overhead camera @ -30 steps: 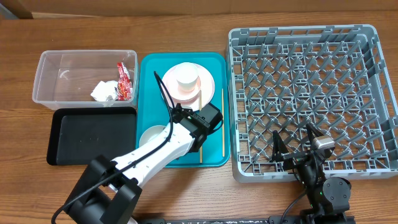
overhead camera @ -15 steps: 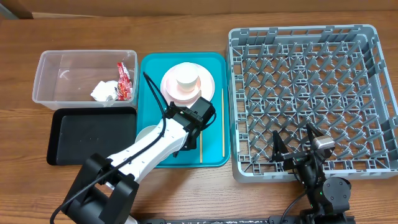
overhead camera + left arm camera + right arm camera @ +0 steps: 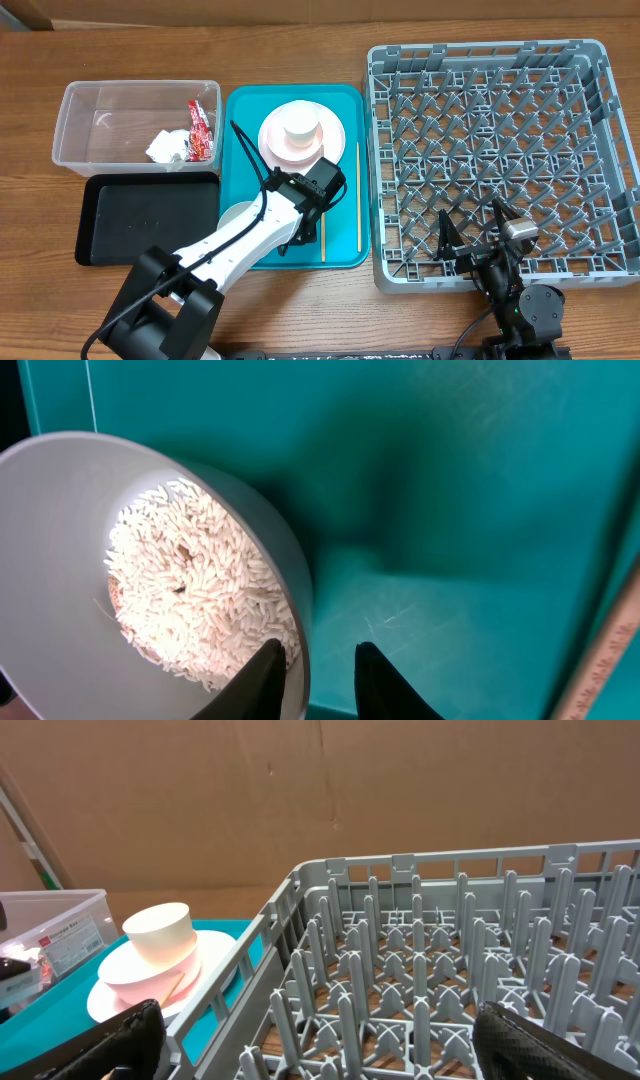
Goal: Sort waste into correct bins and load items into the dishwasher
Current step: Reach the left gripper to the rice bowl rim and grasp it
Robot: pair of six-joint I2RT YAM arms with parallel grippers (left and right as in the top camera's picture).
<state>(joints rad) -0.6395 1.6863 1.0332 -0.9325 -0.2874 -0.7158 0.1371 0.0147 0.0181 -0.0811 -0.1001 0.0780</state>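
A white bowl (image 3: 70, 520) holding loose rice (image 3: 195, 590) sits at the front left of the teal tray (image 3: 240, 110). In the overhead view this bowl (image 3: 238, 213) is half covered by my left arm. My left gripper (image 3: 318, 646) straddles its right rim, one finger inside and one outside, with a sliver of tray showing by the outer finger. A pink plate (image 3: 330, 135) with a cup (image 3: 300, 125) on it stands at the tray's back. My right gripper (image 3: 320, 1030) hangs wide open over the grey rack's (image 3: 500, 150) front edge, holding nothing.
The clear tub (image 3: 90, 110) at the left holds a red wrapper (image 3: 200, 128) and a white tissue (image 3: 166, 146). A black tray (image 3: 150, 220) lies in front of it. Two chopsticks (image 3: 358, 195) lie along the teal tray's right side.
My left arm turned slightly, its fingers staying at the rice bowl's rim; the jaws narrowed a little. The right arm stayed still.
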